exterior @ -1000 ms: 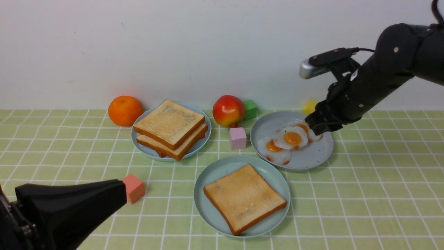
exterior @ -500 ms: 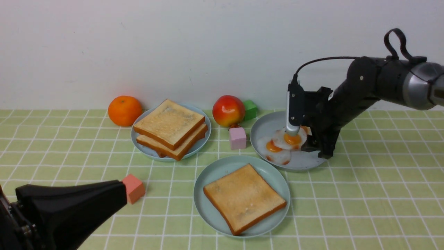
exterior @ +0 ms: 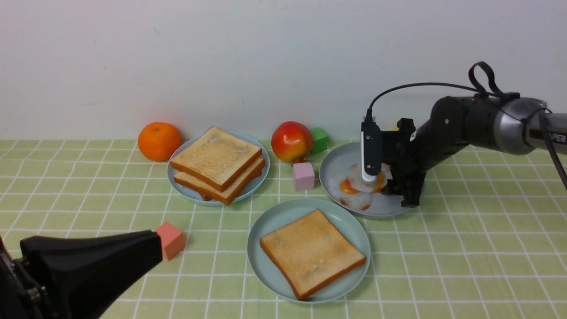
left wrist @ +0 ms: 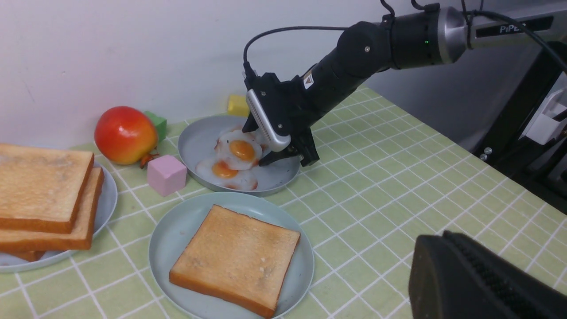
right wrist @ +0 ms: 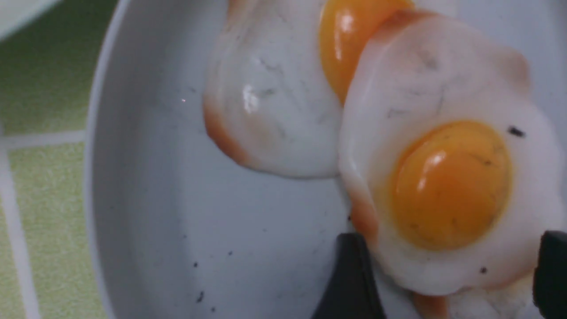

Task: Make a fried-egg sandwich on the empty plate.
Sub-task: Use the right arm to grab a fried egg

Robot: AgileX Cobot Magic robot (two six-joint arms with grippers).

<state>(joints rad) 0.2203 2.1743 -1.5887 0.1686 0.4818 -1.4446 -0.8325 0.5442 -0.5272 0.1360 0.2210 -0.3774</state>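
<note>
The empty plate, pale teal, now carries one toast slice at the front middle; the left wrist view shows that same plate and toast. Behind and to its right, a greyer blue plate holds overlapping fried eggs. My right gripper is down on that plate and open, one finger on each side of the top fried egg. The same gripper and egg show in the left wrist view. My left gripper is shut and empty, at the front left.
A light blue plate with stacked toast slices stands at the back left beside an orange. An apple, a green cube and a pink cube sit between the plates. A salmon cube lies by my left gripper.
My right arm swung down onto the egg plate, and its jaws opened wider and now straddle the top egg. The left arm has stayed still.
</note>
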